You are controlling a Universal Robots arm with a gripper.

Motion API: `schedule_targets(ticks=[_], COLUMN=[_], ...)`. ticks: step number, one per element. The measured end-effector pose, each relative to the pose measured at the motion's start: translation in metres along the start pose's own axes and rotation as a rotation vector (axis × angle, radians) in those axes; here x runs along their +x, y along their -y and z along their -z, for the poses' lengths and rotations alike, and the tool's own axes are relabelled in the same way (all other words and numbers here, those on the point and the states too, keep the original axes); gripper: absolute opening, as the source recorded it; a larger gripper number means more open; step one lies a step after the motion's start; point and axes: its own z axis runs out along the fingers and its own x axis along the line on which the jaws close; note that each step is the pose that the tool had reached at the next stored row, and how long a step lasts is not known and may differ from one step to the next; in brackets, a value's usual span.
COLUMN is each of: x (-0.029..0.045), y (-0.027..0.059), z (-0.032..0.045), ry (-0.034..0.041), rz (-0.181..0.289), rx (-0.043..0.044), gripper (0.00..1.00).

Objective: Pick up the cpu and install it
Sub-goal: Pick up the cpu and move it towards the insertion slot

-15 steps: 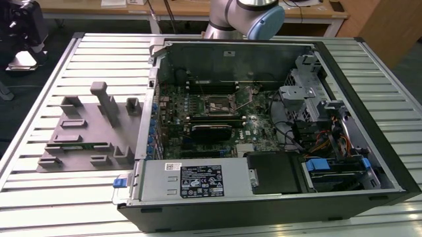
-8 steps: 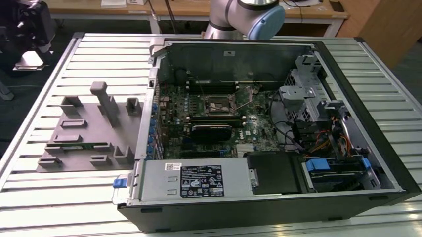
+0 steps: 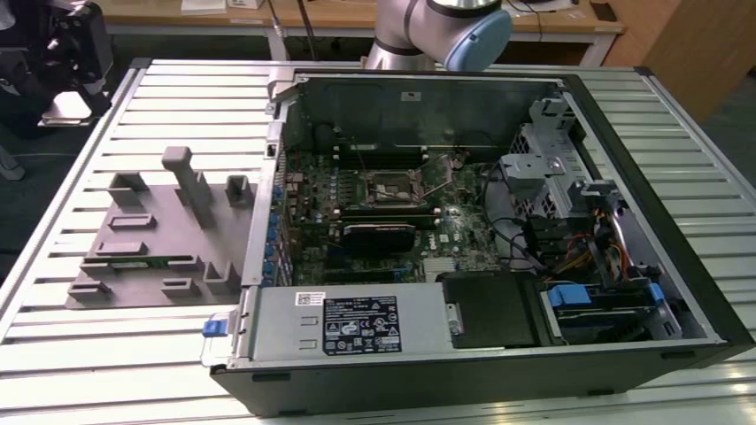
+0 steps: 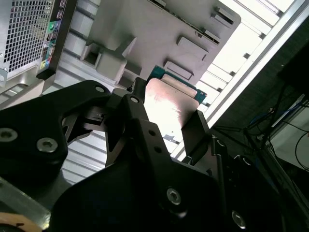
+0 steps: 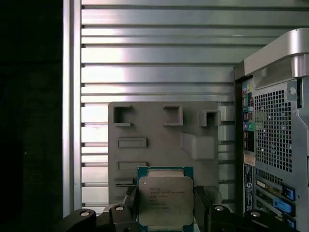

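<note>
Black metal fingers (image 5: 201, 205) of the gripper (image 5: 165, 192) are clamping the cpu (image 5: 165, 204), one pressing on each of two opposite edges, so the chip is sitting squarely between the jaws with its printed silvery top facing the first wrist camera. In the second wrist view the gripper (image 4: 166, 112) is showing the same hold, its bolted fingers (image 4: 195, 129) flanking the cpu (image 4: 170, 99), whose smooth metal face is glaring under the light and whose thin green rim is peeking out at the far edge. Behind it a matte grey tray (image 5: 159, 140) with moulded pockets and blocks is lying on a table (image 5: 145, 58) of ribbed aluminium slats, just beside an open computer case (image 5: 275, 121). In the exterior view the case (image 3: 473, 221) is lying on its side with its square socket (image 3: 390, 188) showing, the arm (image 3: 431, 27) is rising beyond it, and a wooden desk (image 3: 331, 13) is standing behind.
</note>
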Motion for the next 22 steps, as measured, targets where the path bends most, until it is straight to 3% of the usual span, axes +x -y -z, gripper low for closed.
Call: schedule_targets(ticks=[22], x=[-0.0392], y=[-0.0011], z=[-0.0013], ry=[0.0], rz=[0.0], rx=[0.0], gripper=[0.55])
